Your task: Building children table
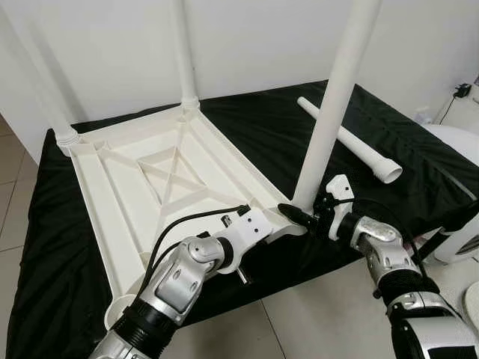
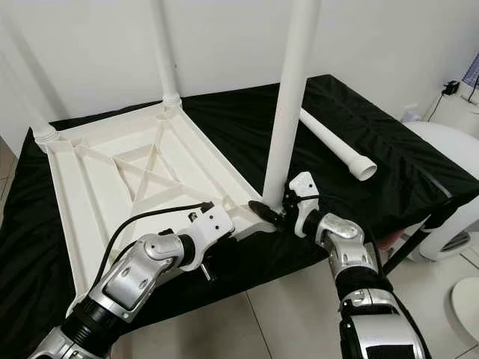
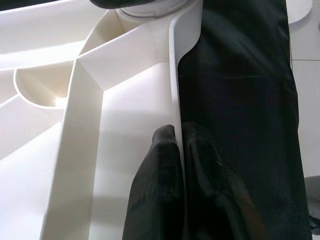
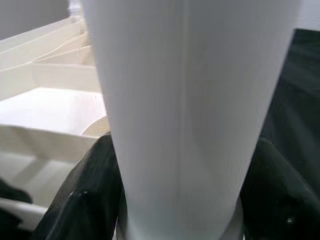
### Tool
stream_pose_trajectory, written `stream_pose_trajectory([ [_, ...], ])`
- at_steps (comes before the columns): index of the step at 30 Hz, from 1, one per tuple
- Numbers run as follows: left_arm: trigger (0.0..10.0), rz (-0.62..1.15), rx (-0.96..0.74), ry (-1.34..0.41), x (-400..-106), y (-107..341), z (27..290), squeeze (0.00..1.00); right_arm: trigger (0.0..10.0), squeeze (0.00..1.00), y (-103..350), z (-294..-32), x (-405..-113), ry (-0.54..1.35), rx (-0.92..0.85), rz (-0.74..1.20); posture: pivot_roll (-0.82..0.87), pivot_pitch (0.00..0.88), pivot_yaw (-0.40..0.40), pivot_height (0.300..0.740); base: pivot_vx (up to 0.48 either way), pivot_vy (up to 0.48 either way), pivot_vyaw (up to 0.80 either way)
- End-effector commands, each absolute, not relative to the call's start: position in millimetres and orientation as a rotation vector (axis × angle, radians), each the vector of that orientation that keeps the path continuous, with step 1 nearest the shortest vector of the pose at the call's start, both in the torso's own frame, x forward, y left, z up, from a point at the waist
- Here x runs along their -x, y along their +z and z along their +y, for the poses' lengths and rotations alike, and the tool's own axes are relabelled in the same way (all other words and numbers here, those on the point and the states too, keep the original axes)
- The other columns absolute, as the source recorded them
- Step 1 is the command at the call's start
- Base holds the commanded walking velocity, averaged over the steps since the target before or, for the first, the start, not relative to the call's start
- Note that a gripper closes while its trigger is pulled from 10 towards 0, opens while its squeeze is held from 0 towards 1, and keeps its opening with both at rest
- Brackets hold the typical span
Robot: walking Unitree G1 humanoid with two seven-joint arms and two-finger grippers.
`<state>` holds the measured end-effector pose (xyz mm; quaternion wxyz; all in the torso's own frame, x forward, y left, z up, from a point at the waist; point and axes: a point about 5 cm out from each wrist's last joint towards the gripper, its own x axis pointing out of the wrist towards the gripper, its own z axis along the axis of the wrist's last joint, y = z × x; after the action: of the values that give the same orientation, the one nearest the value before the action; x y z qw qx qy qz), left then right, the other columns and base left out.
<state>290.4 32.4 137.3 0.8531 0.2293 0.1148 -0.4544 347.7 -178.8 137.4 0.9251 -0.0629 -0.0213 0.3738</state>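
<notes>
- Table top (image 1: 150,187), white plastic, lies upside down on a black cloth (image 1: 262,127).
- Two legs stand upright in the far corners of the table top; a third leg (image 1: 333,105) stands at its near right corner.
- Right gripper (image 1: 303,213) is closed around the base of this third leg.
- Left gripper (image 3: 177,165) pinches the near edge of the table top.
- A loose leg (image 1: 352,142) lies on the cloth, right of the table top.

You see smooth, slightly glossy white plastic on the tabletop (image 1: 135,179) and leg (image 1: 333,105); matt black cloth (image 1: 262,120) beneath the tabletop.
</notes>
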Motion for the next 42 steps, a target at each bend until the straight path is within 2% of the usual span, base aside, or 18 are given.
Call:
stream_pose_trajectory([
  [1, 10.0, 0.209, -0.49, -0.955, -289, 142, 30, 0.0, 10.0, 0.0, 130, -175, -345, 0.726, 0.093, -0.037, -0.11, 0.051, 0.052, 0.74, 0.0, 0.0, 0.0],
  [7, 10.0, 0.21, -0.489, -0.961, -288, 141, 28, 0.0, 10.0, 0.0, 129, -171, -346, 0.612, 0.065, -0.06, -0.12, 0.05, 0.053, 0.74, 0.0, 0.0, 0.0],
  [20, 10.0, 0.21, -0.489, -0.974, -285, 140, 26, 0.0, 10.0, 0.0, 133, -139, -341, 0.378, -0.026, -0.1, -0.12, 0.039, 0.042, 0.74, 0.0, 0.0, 0.0],
  [22, 10.0, 0.211, -0.489, -0.973, -284, 139, 26, 0.0, 10.0, 0.0, 135, -130, -341, 0.253, -0.065, -0.095, -0.11, 0.035, 0.038, 0.74, 0.0, 0.0, 0.0],
  [25, 10.0, 0.211, -0.488, -0.972, -284, 139, 26, 0.0, 10.0, 0.0, 133, -123, -339, 0.177, -0.065, -0.095, -0.11, 0.034, 0.036, 0.74, 0.0, 0.0, 0.0],
  [36, 10.0, 0.213, -0.488, -0.972, -283, 138, 26, 0.0, 10.0, 0.0, 134, -105, -333, 0.027, -0.067, -0.105, -0.1, 0.034, 0.03, 0.74, 0.0, 0.0, 0.0],
  [37, 10.0, 0.214, -0.488, -0.971, -283, 138, 26, 0.0, 10.0, 0.41, 138, -103, -331, 0.006, -0.075, -0.112, -0.1, 0.034, 0.029, 0.74, 0.0, 0.0, 0.0],
  [38, 10.0, 0.214, -0.488, -0.971, -283, 138, 26, 0.0, 10.0, 0.41, 138, -103, -331, 0.006, -0.075, -0.112, -0.1, 0.034, 0.029, 0.74, 0.0, 0.0, 0.0],
  [39, 10.0, 0.214, -0.489, -0.972, -283, 138, 26, 0.0, 10.0, 1.0, 140, -107, -331, -0.005, -0.075, -0.116, -0.1, 0.034, 0.029, 0.74, 0.0, 0.0, 0.0],
  [42, 10.0, 0.213, -0.489, -0.972, -283, 138, 26, 0.0, 10.0, 1.0, 140, -109, -331, -0.007, -0.08, -0.115, -0.1, 0.034, 0.029, 0.74, 0.0, 0.0, 0.0],
])
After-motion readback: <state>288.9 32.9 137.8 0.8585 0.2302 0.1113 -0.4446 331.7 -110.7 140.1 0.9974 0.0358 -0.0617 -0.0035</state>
